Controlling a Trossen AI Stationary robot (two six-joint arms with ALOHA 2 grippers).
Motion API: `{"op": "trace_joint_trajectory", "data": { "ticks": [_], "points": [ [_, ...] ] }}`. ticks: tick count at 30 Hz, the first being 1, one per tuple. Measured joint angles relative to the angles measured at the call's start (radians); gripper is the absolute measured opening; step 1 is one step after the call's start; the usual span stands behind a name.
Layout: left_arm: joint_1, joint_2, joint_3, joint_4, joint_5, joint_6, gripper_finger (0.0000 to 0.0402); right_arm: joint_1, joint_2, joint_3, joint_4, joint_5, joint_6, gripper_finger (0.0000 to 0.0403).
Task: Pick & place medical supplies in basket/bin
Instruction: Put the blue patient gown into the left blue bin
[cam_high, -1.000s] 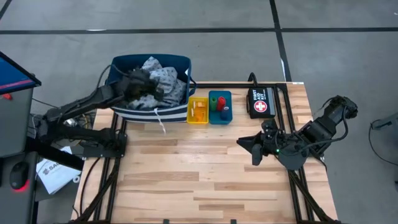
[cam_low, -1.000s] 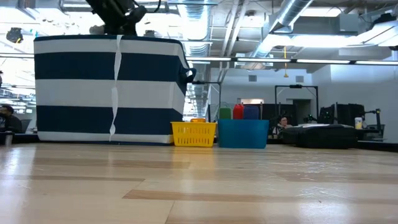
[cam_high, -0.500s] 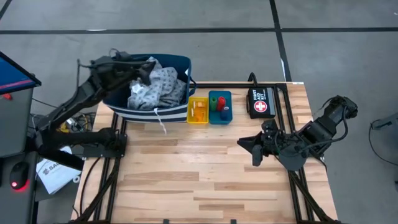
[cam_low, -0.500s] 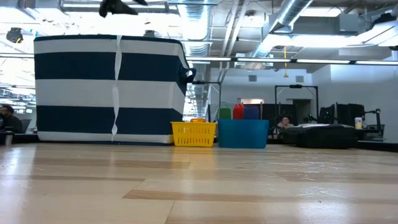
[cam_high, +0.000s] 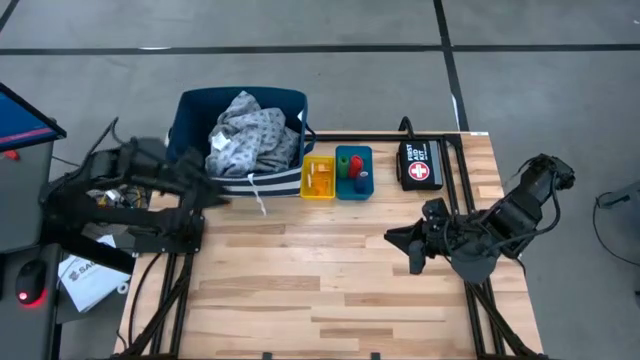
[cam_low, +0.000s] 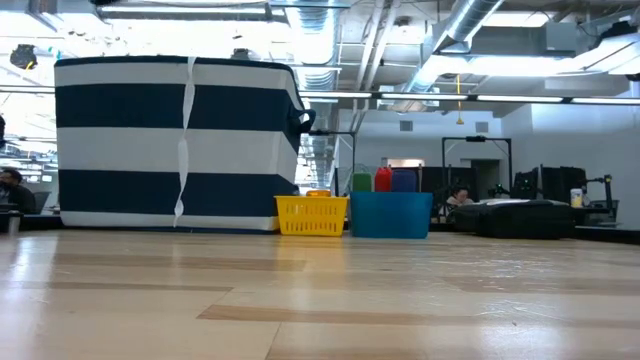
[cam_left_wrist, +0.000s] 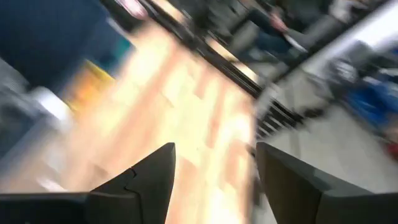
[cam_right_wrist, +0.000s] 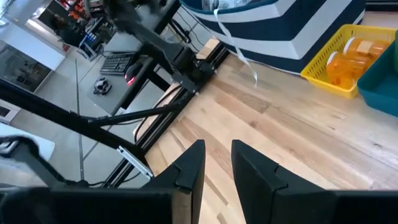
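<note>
Hovering beside basket (cam_high: 285, 180), left gripper (cam_high: 215, 190) fingers apart, empty; right gripper (cam_high: 398, 240) narrowly parted, high over table.

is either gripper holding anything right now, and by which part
Nothing is held. The left gripper is open with only air between its fingers, beside the navy striped fabric basket holding the grey-blue dotted gown cloth. The right gripper is empty too.

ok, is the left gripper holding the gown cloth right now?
No. In the left wrist view the left gripper has nothing between its fingers, and the high view shows the gown cloth lying in the striped basket.
</note>
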Motion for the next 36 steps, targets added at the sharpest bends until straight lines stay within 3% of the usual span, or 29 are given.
{"op": "trace_joint_trajectory", "data": {
  "ticks": [2,6,12,17,24,31,36],
  "points": [
    [-0.118,-0.018,0.000,-0.027,-0.028,-0.093,0.0214,0.000,0.000,0.000,0.000,0.001,0.000,0.0077],
    [-0.341,-0.008,-0.013,-0.082,-0.187,-0.222,0.0205,0.001,0.000,0.000,0.000,0.023,0.001,0.0077],
    [-0.614,0.115,-0.166,-0.048,-0.295,-0.380,0.0193,0.001,0.001,0.000,-0.012,0.037,0.038,0.0077],
    [-0.769,0.246,-0.268,0.015,-0.601,-0.580,0.0192,0.015,0.014,0.000,-0.046,0.067,0.104,0.0077],
    [-0.834,0.415,-0.369,0.018,-0.972,-0.826,0.0207,0.026,0.018,0.000,-0.086,0.076,0.176,0.0077],
    [-0.822,0.593,-0.497,0.043,-1.140,-1.306,0.0236,0.024,0.019,0.000,-0.086,0.077,0.183,0.0077],
    [-0.805,0.727,-0.525,0.097,-1.222,-1.385,0.0241,0.024,0.019,0.000,-0.089,0.077,0.188,0.0077]
  ]
}}
